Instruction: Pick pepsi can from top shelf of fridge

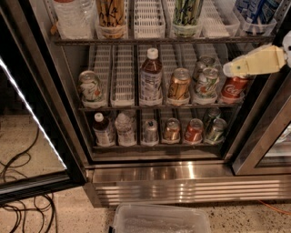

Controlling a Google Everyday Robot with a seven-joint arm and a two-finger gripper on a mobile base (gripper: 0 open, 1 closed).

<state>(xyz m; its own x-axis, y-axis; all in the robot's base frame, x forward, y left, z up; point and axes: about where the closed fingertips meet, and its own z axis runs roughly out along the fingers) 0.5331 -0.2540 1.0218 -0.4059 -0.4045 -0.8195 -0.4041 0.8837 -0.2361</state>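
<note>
The fridge (159, 179) stands open, with its steel base in front of me. The top shelf (150, 40) runs across the upper edge of the view and carries white lane trays. A blue can with white markings, the pepsi can (257, 11), stands at the shelf's far right, its top cut off by the frame. My gripper (227, 69), cream-coloured, reaches in from the right. It is below the top shelf and just in front of and above a red Coca-Cola can (234, 88) on the middle rack. It is lower than the pepsi can and to its left, and holds nothing that I can see.
The top shelf also holds a water bottle (70, 18), a brown patterned can (111, 16) and a green can (186, 12). The two lower racks hold bottles and several cans. The glass door with its light strip (32, 113) is open at left. Cables (22, 191) and a plastic bin (159, 220) lie on the floor.
</note>
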